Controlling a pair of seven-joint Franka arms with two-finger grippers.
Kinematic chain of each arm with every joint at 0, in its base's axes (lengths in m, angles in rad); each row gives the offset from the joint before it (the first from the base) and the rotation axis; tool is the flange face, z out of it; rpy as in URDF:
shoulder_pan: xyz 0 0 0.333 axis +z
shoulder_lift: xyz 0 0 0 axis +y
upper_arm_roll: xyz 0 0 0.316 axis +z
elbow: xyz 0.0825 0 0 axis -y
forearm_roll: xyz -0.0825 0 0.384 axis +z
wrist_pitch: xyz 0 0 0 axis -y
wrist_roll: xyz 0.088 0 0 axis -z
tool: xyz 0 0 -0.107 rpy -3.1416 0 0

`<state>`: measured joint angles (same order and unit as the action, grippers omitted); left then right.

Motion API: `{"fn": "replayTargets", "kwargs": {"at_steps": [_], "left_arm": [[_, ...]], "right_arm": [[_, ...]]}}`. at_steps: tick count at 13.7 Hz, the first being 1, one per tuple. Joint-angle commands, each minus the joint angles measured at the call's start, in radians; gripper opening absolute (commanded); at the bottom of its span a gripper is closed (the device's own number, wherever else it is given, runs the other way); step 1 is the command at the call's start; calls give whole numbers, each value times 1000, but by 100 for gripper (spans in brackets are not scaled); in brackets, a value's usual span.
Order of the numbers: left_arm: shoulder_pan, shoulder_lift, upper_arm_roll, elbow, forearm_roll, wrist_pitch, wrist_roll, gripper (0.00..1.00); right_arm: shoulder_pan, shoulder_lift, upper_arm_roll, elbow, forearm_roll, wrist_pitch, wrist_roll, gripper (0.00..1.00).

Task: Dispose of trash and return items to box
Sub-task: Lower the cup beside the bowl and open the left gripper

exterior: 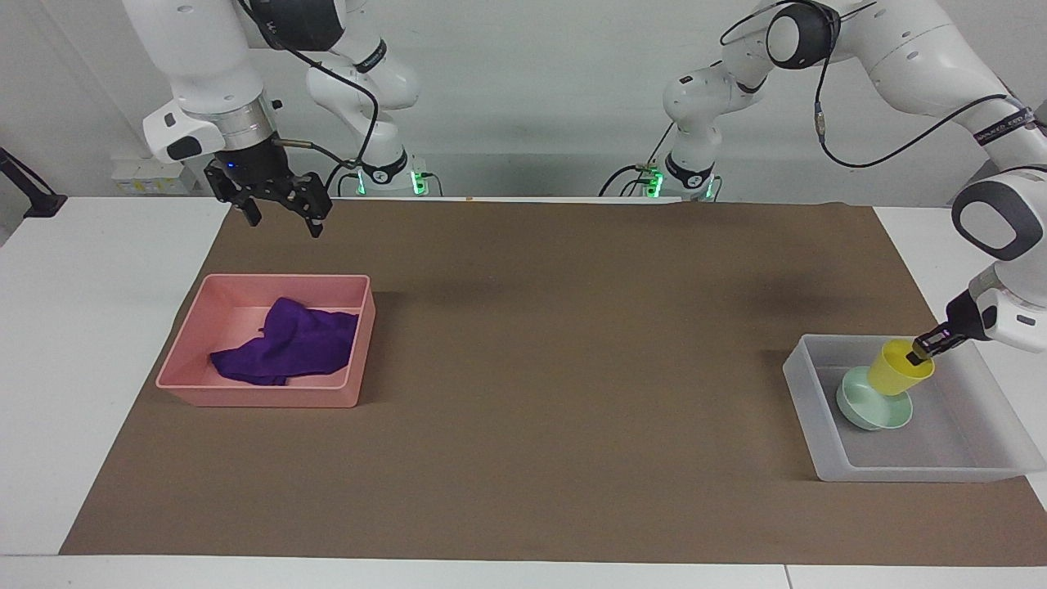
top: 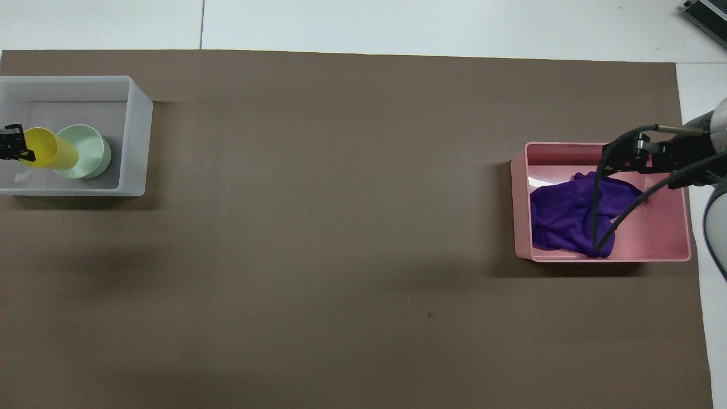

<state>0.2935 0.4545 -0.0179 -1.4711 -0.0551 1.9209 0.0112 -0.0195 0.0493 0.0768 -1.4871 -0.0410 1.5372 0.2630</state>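
My left gripper [exterior: 923,353] is shut on the rim of the yellow cup [exterior: 896,372] and holds it tilted over the mint-green bowl [exterior: 871,413], which lies in the translucent box [exterior: 900,473] at the left arm's end. I cannot tell whether cup and bowl touch. In the overhead view the cup [top: 48,154] overlaps the bowl [top: 88,150] inside the box [top: 136,142], with the left gripper [top: 17,149] at the frame's edge. The purple rag [exterior: 286,348] lies in the pink tray [exterior: 262,398]. My right gripper [exterior: 281,226] waits, open and empty, raised over the tray's robot-side edge.
A brown mat [exterior: 556,368] covers the table between the two trays. White tabletop [exterior: 98,343] shows past the mat at both ends. In the overhead view the right gripper [top: 622,162] and its cables cover part of the rag [top: 568,218] and pink tray [top: 664,238].
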Motion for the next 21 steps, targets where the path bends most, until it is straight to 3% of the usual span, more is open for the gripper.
{"fn": "replayTargets", "kwargs": {"at_steps": [1,2,3,4,5,9,11,15,21], "left_arm": [[-13,39,3,25,11,52,-5,0],[-14,39,3,25,12,56,1,0],[-13,42,1,25,14,59,7,26],[-16,42,3,25,15,59,65,71],[-25,39,3,26,18,61,110,100],[-16,-51,-4,32,9,30,101,100],[-37,-94,-5,35,11,-43,90,100],[-137,-203,-7,34,17,-258,-34,100],[-342,-382,-7,-30,27,-393,-172,100]], "right_arm": [[-10,-8,-2,-7,26,7,-28,100],[-10,-8,-2,-7,24,7,-28,100],[-10,-8,-2,-7,24,7,-28,100],[-10,-8,-2,-7,24,7,-28,100],[-10,-8,-2,-7,24,7,-28,100],[-10,-8,-2,-7,24,7,-28,100],[-10,-8,-2,-7,24,7,-28,100],[-10,-8,-2,-7,24,7,-28,100],[-10,-8,-2,-7,24,7,-28,100]]}}
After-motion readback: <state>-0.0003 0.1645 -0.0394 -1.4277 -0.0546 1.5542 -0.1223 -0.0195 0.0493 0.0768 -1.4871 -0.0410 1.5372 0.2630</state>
